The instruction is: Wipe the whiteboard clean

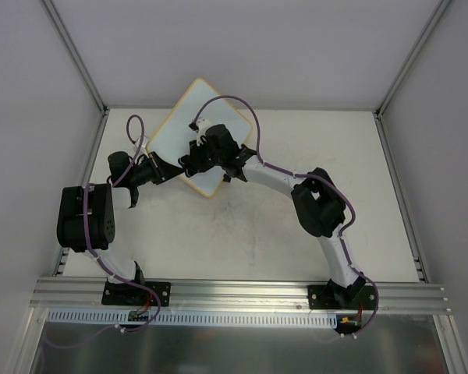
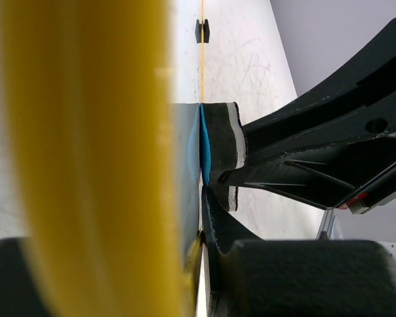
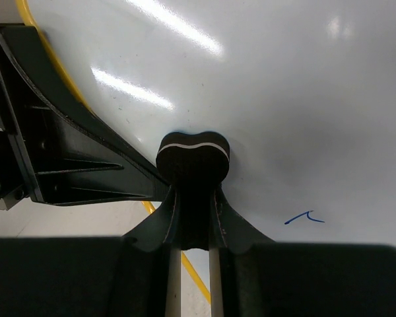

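Note:
The whiteboard (image 1: 195,117), white with a yellow frame, is propped tilted at the back of the table. My left gripper (image 1: 170,170) is shut on its lower left edge; in the left wrist view (image 2: 197,228) the yellow frame (image 2: 86,132) fills the left half. My right gripper (image 1: 208,148) is shut on a black eraser (image 3: 193,157) with a white stripe and presses it against the board face (image 3: 284,86). The eraser's blue felt (image 2: 204,142) lies flat on the board. A small blue pen mark (image 3: 305,218) shows to the right of the eraser.
The white tabletop (image 1: 242,234) has faint scuffs. White walls with metal posts close in the back and both sides. A metal rail (image 1: 242,292) carries the arm bases at the near edge. A black clip foot (image 2: 202,30) sits on the board's lower right edge.

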